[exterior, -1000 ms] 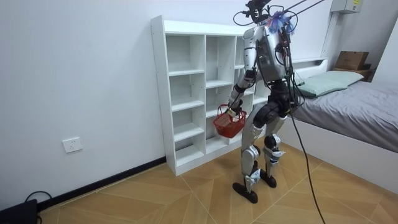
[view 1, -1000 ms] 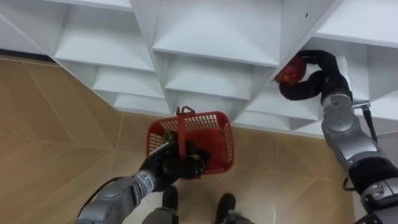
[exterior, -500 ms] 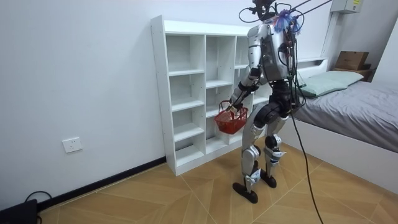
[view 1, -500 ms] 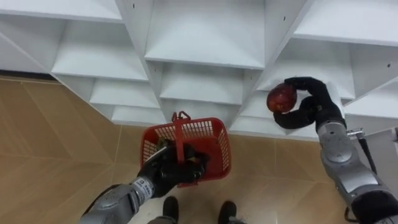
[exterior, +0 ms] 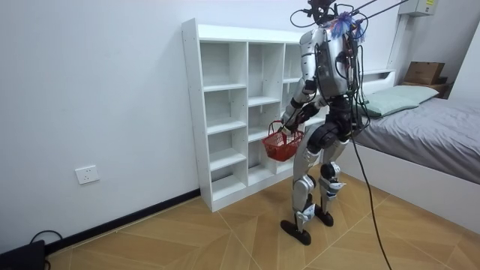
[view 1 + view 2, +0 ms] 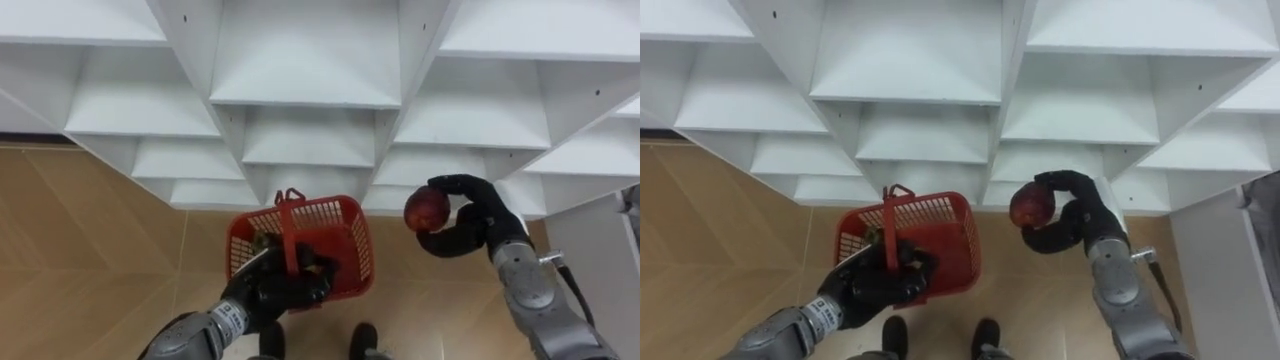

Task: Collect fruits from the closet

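Left eye view: my right hand [image 6: 470, 216], clenched round the red apple [image 6: 427, 208], has drawn it out of the closet [image 6: 310, 65], beside the red basket [image 6: 354, 248] my left hand [image 6: 270, 290] grips. Room view: standing at the closet; drop-in looks next.

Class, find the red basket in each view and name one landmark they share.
Left eye view: basket lower centre, below the white shelf unit.
Right eye view: basket lower, left of centre.
Room view: basket right of centre, before the robot.
Shared landmark: the shelf unit.

right hand [image 6: 472, 222] with apple [image 6: 427, 208] out of shelf [image 6: 300, 60], nearer basket [image 6: 352, 250]
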Motion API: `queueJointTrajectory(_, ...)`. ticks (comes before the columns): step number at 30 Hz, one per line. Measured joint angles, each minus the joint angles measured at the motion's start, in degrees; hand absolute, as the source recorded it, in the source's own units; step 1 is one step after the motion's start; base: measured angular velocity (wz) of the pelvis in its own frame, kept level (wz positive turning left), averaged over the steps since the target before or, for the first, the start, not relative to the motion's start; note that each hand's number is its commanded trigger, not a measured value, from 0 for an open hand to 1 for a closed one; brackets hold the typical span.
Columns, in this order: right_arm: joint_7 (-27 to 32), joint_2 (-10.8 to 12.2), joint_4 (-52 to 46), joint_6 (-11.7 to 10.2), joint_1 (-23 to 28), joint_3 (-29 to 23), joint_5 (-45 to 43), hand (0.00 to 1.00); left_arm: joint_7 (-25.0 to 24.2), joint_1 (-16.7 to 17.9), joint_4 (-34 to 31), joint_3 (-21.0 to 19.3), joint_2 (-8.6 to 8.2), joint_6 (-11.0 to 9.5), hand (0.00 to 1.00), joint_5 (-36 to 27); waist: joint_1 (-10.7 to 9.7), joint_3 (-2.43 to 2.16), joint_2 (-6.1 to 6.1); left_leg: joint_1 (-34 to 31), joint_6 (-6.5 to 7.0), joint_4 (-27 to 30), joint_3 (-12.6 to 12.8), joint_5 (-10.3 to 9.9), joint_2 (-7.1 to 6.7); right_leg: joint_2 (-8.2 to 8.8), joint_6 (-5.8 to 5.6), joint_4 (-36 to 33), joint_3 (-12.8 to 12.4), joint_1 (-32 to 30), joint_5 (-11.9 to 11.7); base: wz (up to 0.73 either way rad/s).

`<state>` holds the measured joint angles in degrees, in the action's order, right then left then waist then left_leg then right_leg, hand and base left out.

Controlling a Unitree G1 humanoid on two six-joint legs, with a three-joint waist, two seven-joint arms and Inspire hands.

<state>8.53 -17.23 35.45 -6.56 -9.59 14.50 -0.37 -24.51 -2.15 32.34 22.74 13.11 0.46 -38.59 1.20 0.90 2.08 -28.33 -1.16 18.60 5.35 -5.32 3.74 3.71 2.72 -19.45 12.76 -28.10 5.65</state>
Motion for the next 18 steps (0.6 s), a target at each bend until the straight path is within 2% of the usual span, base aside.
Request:
queueJointTrajectory(6,-0.5,2.4,-5.8,0.0,2.8,0.6,-0.4,1.00,0.0,0.4,0.0,0.1,-0.81,-0.6,1.00,0.5,0.2,0.01,-0.04,-0.1,-0.05,-0.1,0.4,0.0,0.42,-0.50,0.16,0.9,-0.4,0.2,-0.5,-0.03)
queueJointTrajectory(11,-2.4,2.3,-8.6,-0.4,3.5,2.3,-0.5,1.00,0.0,0.3,0.0,0.1,-0.96,-1.0,1.00,0.5,0.6,0.07,-0.67,-0.2,-0.21,0.1,0.5,-0.1,0.72,-0.87,0.30,1.0,-0.7,0.1,-0.6,-0.01)
queueJointTrajectory(13,-3.5,2.4,-8.9,-1.0,3.5,2.4,-0.1,1.00,0.0,0.3,0.0,0.2,-1.52,-1.3,1.00,0.1,0.7,0.06,-1.07,-0.1,-0.21,0.1,0.6,-0.1,0.70,-0.87,0.30,0.8,-0.9,0.0,-0.6,-0.02)
queueJointTrajectory(18,-5.2,3.0,-9.5,-1.0,3.4,4.3,0.4,1.00,-0.1,0.2,0.0,1.9,-2.16,-1.8,1.00,0.0,0.7,0.07,-1.13,0.0,-0.21,0.0,0.8,-0.1,0.68,-0.87,0.30,0.8,-1.0,-0.1,-0.6,-0.01)
